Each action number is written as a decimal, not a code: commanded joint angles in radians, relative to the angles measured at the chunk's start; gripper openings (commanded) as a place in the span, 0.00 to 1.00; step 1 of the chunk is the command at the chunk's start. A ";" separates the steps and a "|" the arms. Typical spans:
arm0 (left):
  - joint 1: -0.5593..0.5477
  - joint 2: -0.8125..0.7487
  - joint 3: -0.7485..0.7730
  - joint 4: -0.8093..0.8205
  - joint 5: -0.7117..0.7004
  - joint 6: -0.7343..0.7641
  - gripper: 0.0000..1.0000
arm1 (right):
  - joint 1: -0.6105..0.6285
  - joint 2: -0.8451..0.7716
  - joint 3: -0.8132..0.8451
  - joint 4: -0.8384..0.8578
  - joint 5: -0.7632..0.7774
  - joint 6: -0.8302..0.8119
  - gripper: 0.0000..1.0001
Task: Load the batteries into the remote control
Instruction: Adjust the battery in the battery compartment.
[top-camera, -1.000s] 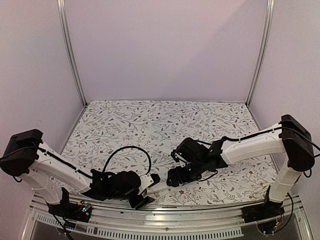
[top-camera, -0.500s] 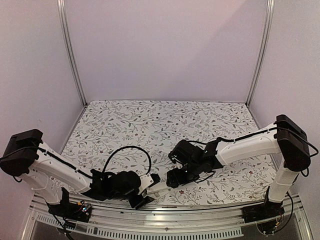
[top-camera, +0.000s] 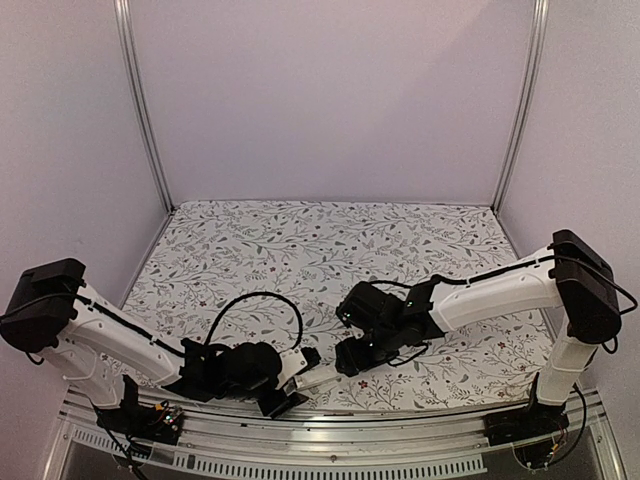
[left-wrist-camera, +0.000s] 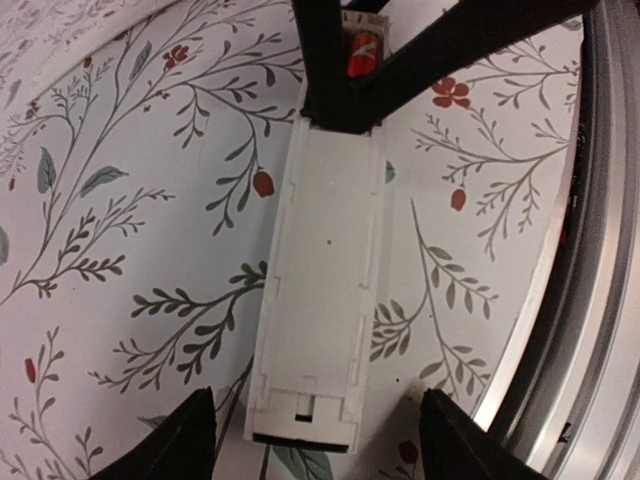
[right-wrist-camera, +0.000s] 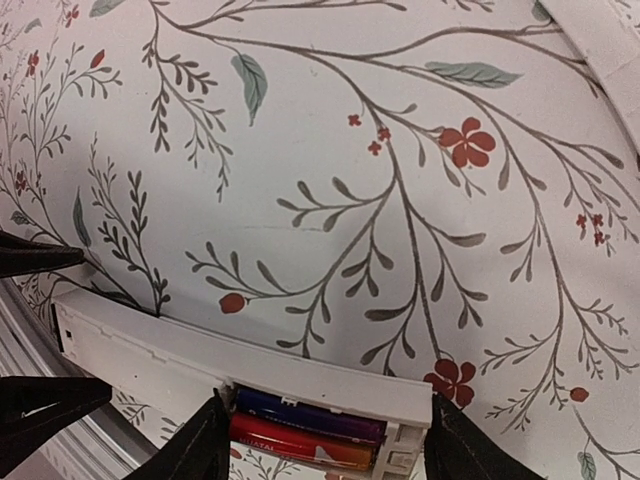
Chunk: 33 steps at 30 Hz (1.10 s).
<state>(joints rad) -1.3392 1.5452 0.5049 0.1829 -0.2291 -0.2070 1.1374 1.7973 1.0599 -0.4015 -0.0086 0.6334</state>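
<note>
Hidden parts first: from the top camera, the slim, long white plastic remote control (top-camera: 318, 377) is seen only as a short pale strip, its ends covered by the two black grippers. The compartment is not seen from there.

At the remote's left end, the left gripper (top-camera: 288, 390) is set low. In its wrist view the black fingers (left-wrist-camera: 175, 445) are spread wide on either side of the remote (left-wrist-camera: 315, 300), with cloth showing in both gaps; nothing is gripped. To the right of the remote, a curved metal rail (left-wrist-camera: 590, 300) is cut off by the frame.

At the remote's other end, the recessed compartment is seen by the right wrist camera. Two batteries lie in it side by side: a dark blue-purple cylinder (right-wrist-camera: 310, 412) and a red cylinder (right-wrist-camera: 300, 440), partly cropped at the bottom edge. The right gripper (top-camera: 348, 358) hangs over them, jaws apart, the fingers (right-wrist-camera: 205, 450) bracketing the compartment. Contact with the remote (right-wrist-camera: 170, 345) cannot be made out.

Beyond the remote, in the upper right corner, a white strip (right-wrist-camera: 610, 40) is cut off and cannot be identified.
</note>
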 joint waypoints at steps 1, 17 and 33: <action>-0.016 -0.014 0.006 0.007 -0.012 0.025 0.70 | 0.007 0.027 0.016 -0.070 0.063 -0.021 0.64; -0.013 -0.027 0.012 0.015 -0.010 0.071 0.71 | 0.007 -0.040 0.090 -0.091 0.051 -0.081 0.84; 0.080 -0.029 -0.026 0.121 0.130 0.141 0.73 | 0.007 -0.144 0.001 0.046 -0.106 -0.004 0.18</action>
<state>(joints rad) -1.2835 1.4879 0.4885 0.2462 -0.1665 -0.1036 1.1389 1.6360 1.0836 -0.3988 -0.0597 0.5983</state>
